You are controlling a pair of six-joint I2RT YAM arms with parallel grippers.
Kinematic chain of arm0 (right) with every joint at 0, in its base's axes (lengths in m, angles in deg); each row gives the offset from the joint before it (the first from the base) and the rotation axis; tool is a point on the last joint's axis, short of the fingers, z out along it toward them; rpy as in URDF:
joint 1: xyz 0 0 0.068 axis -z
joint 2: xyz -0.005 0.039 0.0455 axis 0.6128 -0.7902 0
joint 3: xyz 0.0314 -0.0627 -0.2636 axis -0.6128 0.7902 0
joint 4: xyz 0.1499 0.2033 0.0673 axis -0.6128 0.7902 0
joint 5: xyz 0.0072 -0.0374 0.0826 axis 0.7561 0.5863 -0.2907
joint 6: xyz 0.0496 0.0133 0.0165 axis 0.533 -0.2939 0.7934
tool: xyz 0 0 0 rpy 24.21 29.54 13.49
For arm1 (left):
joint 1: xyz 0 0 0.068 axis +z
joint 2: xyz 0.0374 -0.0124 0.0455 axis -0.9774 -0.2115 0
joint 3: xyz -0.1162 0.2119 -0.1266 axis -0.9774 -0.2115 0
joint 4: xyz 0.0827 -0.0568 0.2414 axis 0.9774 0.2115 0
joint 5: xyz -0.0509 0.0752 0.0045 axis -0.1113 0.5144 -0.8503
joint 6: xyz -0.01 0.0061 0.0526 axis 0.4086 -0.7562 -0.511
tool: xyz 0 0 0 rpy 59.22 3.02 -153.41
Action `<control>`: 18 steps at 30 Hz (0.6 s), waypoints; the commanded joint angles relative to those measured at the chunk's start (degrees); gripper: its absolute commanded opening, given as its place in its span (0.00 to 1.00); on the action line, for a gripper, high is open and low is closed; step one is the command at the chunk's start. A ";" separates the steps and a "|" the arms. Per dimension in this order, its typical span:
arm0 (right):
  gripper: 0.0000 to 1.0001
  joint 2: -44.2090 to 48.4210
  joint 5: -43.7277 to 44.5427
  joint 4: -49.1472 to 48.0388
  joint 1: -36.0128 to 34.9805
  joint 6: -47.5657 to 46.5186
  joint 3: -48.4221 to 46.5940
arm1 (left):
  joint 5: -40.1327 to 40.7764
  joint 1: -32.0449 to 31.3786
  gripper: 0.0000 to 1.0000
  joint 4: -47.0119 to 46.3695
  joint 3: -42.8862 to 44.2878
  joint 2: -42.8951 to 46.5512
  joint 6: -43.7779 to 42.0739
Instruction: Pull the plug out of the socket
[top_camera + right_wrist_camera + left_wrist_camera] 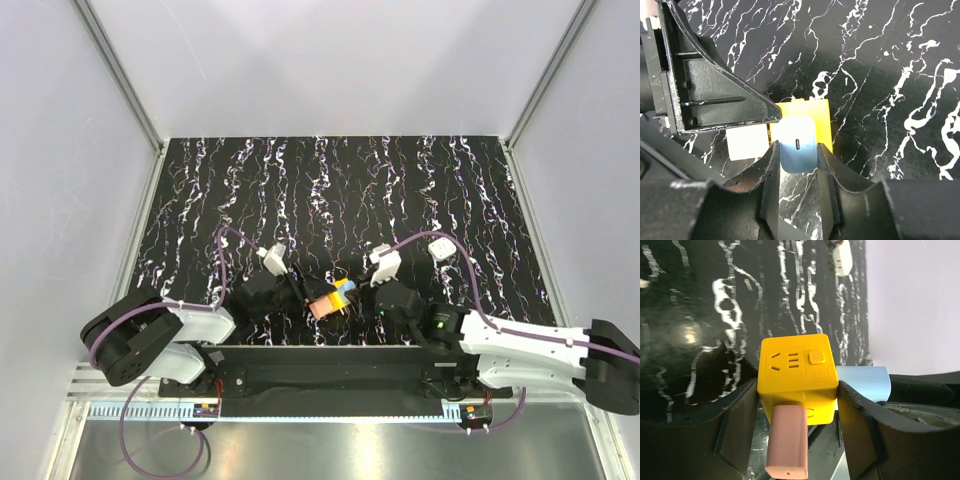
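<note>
The yellow cube socket (795, 372) is clamped between the fingers (737, 420) of my left gripper (797, 407), which is shut on its two sides. A pink plug (787, 442) sticks out of the socket's near face towards the left wrist camera. A light-blue plug (797, 145) sits in an adjacent face, and my right gripper (797, 155) is shut on it, one finger on each side. In the top view the socket (344, 292) hangs low over the near middle of the mat, between my left gripper (312, 300) and my right gripper (362, 290).
The black marbled mat (330, 190) covers the table, with white walls on three sides. A small white object (440, 247) lies on the mat behind the right arm. Purple cables (222, 262) loop over both arms.
</note>
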 commanded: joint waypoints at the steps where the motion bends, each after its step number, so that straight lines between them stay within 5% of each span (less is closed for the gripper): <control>1: 0.00 7.12 4.16 -1.74 3.16 2.94 -4.60 | 4.62 0.01 0.00 5.96 -2.97 -3.00 -4.26; 7: 0.00 10.30 -8.83 3.43 14.50 8.29 -3.89 | 3.82 0.10 0.00 4.18 -3.33 -3.90 -4.35; 13: 0.00 8.54 -12.03 6.08 16.71 10.69 -5.82 | 5.14 0.01 0.00 10.77 -2.71 3.38 -5.66; 18: 0.00 8.63 0.49 19.93 16.89 4.71 -11.36 | 5.93 0.01 0.00 17.45 -1.22 8.49 -7.95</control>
